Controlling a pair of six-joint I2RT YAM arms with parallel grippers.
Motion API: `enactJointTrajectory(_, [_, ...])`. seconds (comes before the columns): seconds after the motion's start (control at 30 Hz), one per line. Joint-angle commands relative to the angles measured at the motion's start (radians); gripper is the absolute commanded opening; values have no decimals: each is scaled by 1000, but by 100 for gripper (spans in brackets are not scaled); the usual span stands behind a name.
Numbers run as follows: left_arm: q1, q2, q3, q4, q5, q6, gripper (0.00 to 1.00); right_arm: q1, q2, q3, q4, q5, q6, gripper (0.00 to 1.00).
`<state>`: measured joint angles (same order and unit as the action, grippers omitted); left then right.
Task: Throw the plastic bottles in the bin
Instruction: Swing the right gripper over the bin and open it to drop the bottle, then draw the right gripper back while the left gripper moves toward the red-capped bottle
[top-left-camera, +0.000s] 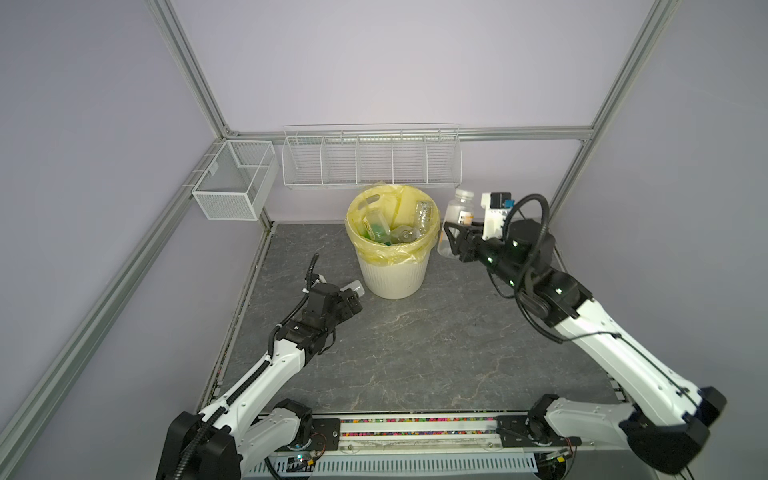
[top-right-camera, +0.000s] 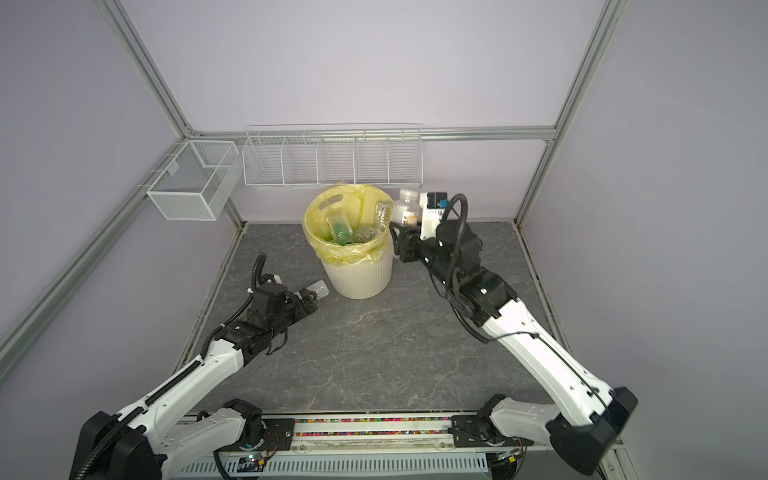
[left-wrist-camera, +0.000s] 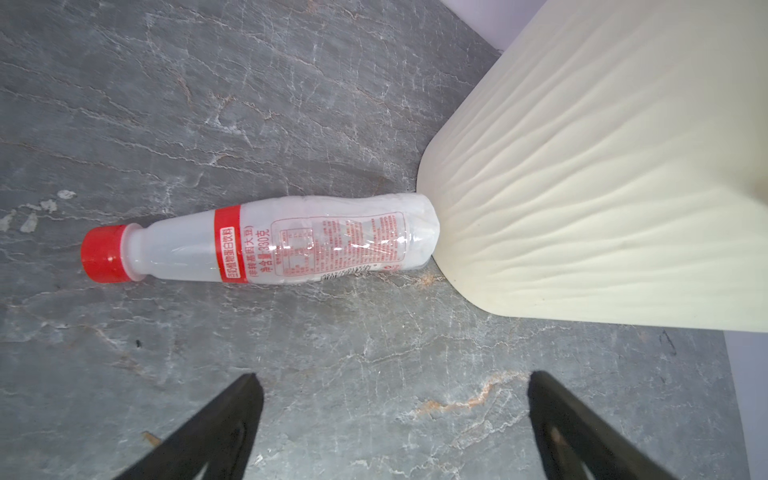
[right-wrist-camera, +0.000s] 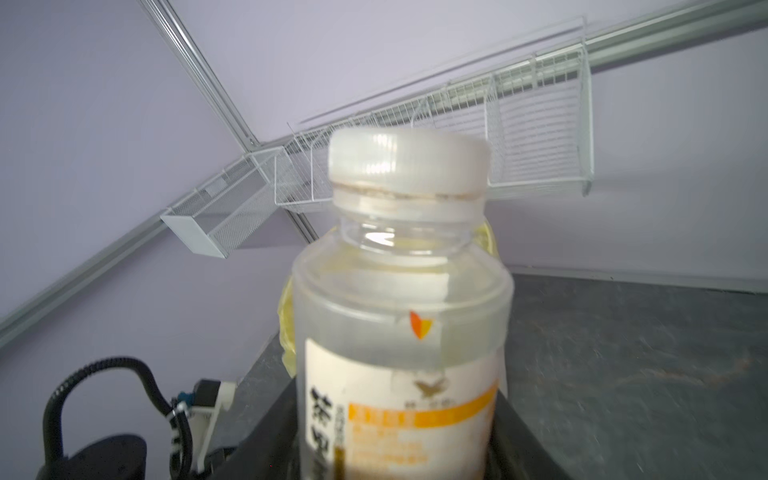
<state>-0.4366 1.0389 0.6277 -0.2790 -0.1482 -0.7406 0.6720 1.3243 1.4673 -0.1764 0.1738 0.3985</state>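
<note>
Grey table (top-left-camera: 415, 353) carried the bin (top-left-camera: 392, 278) at 12 o'clock, several bottles (top-left-camera: 376, 228) inside. Your right gripper (top-left-camera: 453, 243) clamped a white-cap bottle (top-left-camera: 457, 210) upright at the bin's 3 o'clock. Your left gripper (left-wrist-camera: 393, 376) gaped wide, empty, near a red-cap bottle (left-wrist-camera: 266, 245) lying at 8 o'clock, base touching bin.
</note>
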Motion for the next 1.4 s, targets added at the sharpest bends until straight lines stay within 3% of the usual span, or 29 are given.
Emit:
enactJointTrajectory(0.0, [7,-21,-15,1,1,-11,99,3,204,196,52,-40,-26,54])
enactJointTrajectory(0.07, [11,-28,-16,-2,-1,-11,99,0,367,397,-52,-40,-28,55])
enactJointTrajectory(0.1, [12,-29,-16,-2,0,-12,99,-6,431,493,-107,-47,-21,62])
enactJointTrajectory(0.17, [13,-37,-15,-10,0,-11,99,-20,557,679,-242,-96,2,97])
enactJointTrajectory(0.2, [15,-40,-16,-13,0,-11,99,-23,588,742,-286,-120,6,88])
enactJointTrajectory(0.27, [15,-49,-16,-20,-5,-11,99,-20,585,753,-306,-127,0,88])
enactJointTrajectory(0.5, [21,-39,-18,-10,-13,-14,99,-23,217,274,-82,-74,-25,88])
enactJointTrajectory(0.77, [24,19,-5,17,-13,-37,99,-33,-149,-154,-137,36,-32,88])
enactJointTrajectory(1.07, [25,35,3,18,-15,-72,99,-42,-421,-456,-262,156,37,88])
enactJointTrajectory(1.37, [24,43,17,-20,-46,-118,99,-46,-529,-623,-296,184,127,88])
